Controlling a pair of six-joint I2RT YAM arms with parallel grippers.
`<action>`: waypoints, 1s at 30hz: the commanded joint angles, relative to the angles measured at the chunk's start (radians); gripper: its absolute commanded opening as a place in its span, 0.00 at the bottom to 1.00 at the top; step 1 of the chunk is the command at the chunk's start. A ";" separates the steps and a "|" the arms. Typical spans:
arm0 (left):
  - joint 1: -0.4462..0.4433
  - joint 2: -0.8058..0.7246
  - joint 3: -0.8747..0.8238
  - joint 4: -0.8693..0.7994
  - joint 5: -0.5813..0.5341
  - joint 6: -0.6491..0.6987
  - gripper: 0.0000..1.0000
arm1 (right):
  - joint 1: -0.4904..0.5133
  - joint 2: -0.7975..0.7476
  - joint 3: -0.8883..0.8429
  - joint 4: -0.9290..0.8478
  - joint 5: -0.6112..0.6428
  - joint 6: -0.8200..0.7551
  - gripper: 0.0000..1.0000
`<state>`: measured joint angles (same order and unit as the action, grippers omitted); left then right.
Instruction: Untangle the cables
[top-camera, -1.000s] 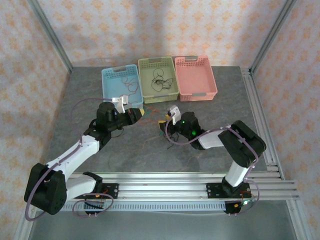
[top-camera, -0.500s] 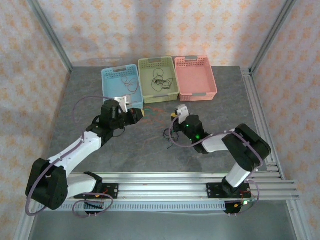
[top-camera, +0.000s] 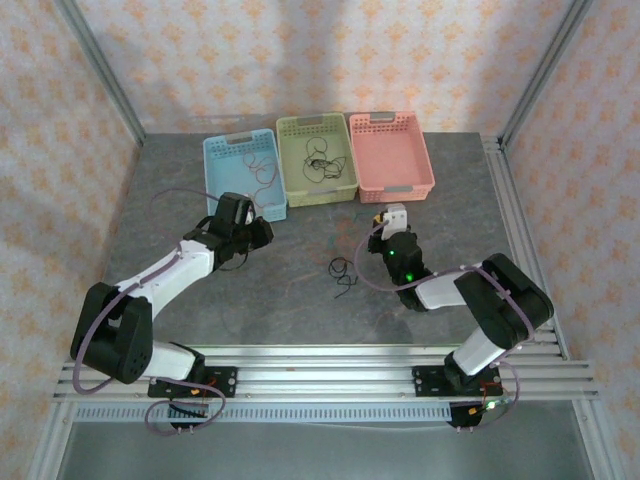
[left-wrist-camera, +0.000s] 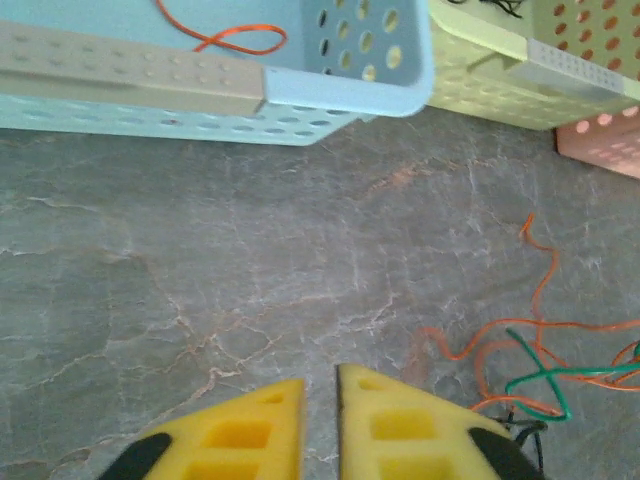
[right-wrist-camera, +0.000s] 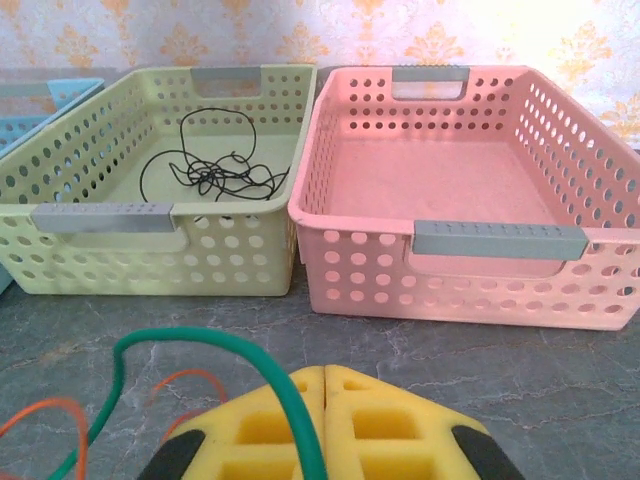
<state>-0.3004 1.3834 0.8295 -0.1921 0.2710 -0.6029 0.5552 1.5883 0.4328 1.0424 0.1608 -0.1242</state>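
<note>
Left side of the bench (top-camera: 280, 300): left fingers (left-wrist-camera: 240, 435) low over bare bench, just in front of the blue basket (top-camera: 213, 172), near its right front corner. Narrow gap between the yellow pads, gripping nothing. Red cable (left-wrist-camera: 225, 38) lies curled inside the blue basket.

Left wrist view, off to the right of the fingers: orange cables (left-wrist-camera: 500, 340) looping on the bench. A green cable (left-wrist-camera: 545, 375) crosses them and runs off the right edge.

Green basket (right-wrist-camera: 150, 255) next right in the row, hard against the blue one; touching or not, cannot tell. Black cable (right-wrist-camera: 215, 175) bunched on its floor, near the middle.

Centre of bench, top view: loose black loop (top-camera: 342, 270) lying flat, apart from both arms, well in front of the green basket.

Right fingers (right-wrist-camera: 380, 430) right of that loop, just in front of where green and pink baskets meet, pointing at them. Pads pressed together. The green cable arches up from the left and comes down onto the left pad by the seam; looks pinched there. Orange cables sit low, left of the pads.

Pink basket (right-wrist-camera: 450, 290) at the right end of the row, just beside the green one, sides nearly touching.
</note>
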 joint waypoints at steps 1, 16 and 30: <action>0.001 -0.023 -0.003 -0.020 -0.032 0.004 0.20 | 0.001 -0.005 -0.004 0.060 -0.032 0.038 0.00; -0.065 -0.046 -0.051 0.229 0.265 0.032 0.59 | 0.009 0.048 0.022 0.134 -0.351 0.064 0.00; -0.163 0.036 0.015 0.198 0.306 0.113 0.44 | 0.074 0.073 0.070 0.067 -0.498 -0.014 0.00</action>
<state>-0.4397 1.4002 0.8024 -0.0113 0.5285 -0.5323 0.6231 1.6485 0.4774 1.1080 -0.2874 -0.1249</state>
